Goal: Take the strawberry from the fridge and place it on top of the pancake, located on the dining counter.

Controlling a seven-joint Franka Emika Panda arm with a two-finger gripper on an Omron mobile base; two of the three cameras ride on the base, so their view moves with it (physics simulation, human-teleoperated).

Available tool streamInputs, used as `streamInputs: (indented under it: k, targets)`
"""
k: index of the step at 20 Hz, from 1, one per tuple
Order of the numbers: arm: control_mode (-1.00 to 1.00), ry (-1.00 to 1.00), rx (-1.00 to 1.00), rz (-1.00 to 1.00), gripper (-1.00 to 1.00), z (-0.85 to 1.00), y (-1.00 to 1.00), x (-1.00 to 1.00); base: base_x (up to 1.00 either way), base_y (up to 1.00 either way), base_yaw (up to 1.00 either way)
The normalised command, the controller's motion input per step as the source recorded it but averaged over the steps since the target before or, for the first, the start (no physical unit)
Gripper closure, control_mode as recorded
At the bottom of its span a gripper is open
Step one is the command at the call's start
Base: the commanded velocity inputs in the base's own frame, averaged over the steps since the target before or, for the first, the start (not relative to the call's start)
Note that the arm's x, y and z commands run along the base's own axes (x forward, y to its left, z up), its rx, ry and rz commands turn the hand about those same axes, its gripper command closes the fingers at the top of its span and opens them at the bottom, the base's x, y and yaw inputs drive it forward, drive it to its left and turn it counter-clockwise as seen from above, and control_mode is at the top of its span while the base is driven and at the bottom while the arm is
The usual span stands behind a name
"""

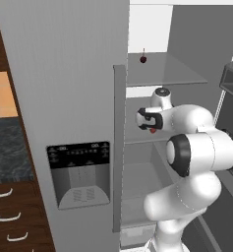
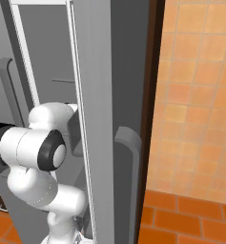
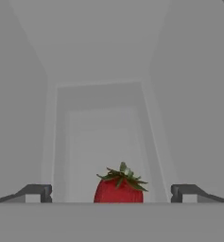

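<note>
The grey fridge [image 1: 64,74] stands open, and my arm reaches in over its middle glass shelf [image 1: 137,140]. The strawberry [image 3: 119,188], bright red with a green leafy cap, sits on that shelf between my two fingertips. My gripper [image 3: 111,194] is open, its jaws wide on either side of the fruit and not touching it. In the left base view the strawberry [image 1: 153,131] peeks out red just under my gripper [image 1: 150,126]. The pancake and the dining counter are out of view.
A dark red cherry [image 1: 143,59] with a stem rests on the upper glass shelf. The fridge's right door [image 2: 100,119] hangs open beside my arm. A dark speckled counter [image 1: 7,147] with wood drawers [image 1: 14,216] stands left of the fridge.
</note>
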Motion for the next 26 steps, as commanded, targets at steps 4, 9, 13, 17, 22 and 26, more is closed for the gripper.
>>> streamInputs:
  k: [4,9,13,17,22,26]
  targets:
    - [-1.00,0.01,0.00,-0.01,-1.00,-0.21,0.00,-0.03,0.00,0.00,0.00]
    - [-1.00,0.00,0.00,-0.03,-1.00,0.00,0.00,-0.15,0.00,0.00,0.00]
    - [-1.00,0.03,0.00,-0.03,-1.00,-0.03,0.00,-0.03,0.00,0.00,0.00]
    - [-1.00,0.01,0.00,0.00,-1.00,-0.12,0.00,0.05,0.00,0.00,0.00]
    - [-1.00,0.00,0.00,0.00,-1.00,-0.19,0.00,0.02,0.00,0.00,0.00]
    - [-1.00,0.00,0.00,0.00,-1.00,-0.21,0.00,0.04,0.00,0.00,0.00]
